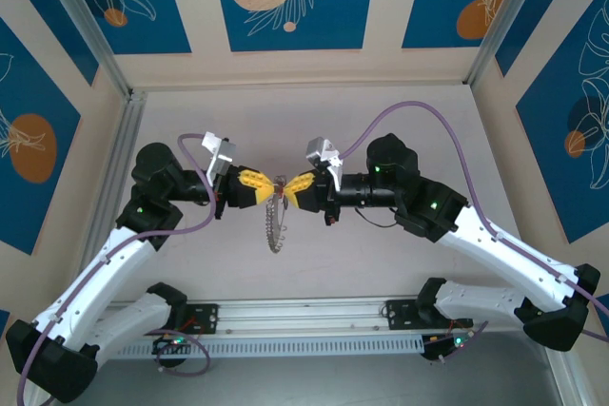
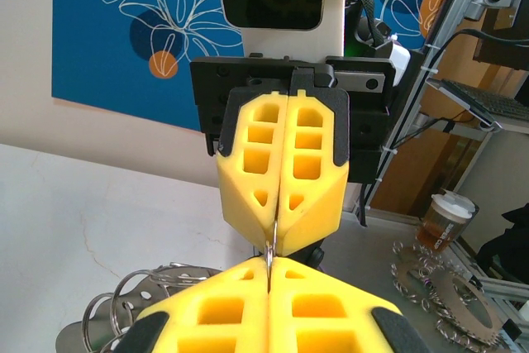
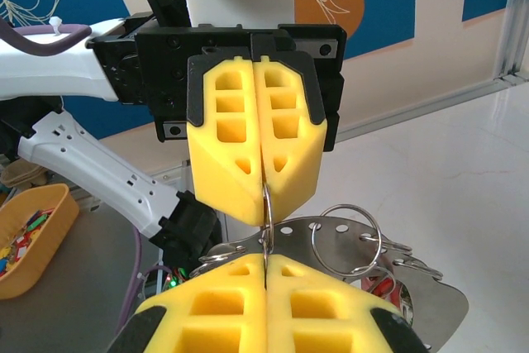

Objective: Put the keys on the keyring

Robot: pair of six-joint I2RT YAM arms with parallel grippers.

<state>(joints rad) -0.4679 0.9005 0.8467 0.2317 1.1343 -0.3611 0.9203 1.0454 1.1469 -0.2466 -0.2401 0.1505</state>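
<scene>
left gripper (image 1: 269,183) and right gripper (image 1: 290,183) meet tip to tip above middle of table (image 1: 381,263). both finger pairs pressed closed, pinching thin wire of keyring (image 1: 276,221). its silvery pieces hang below. cannot tell keys among them.

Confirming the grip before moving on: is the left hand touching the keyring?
Touching. The right wrist view shows the thin wire of the keyring pinched in the closed seam of the left hand.
</scene>
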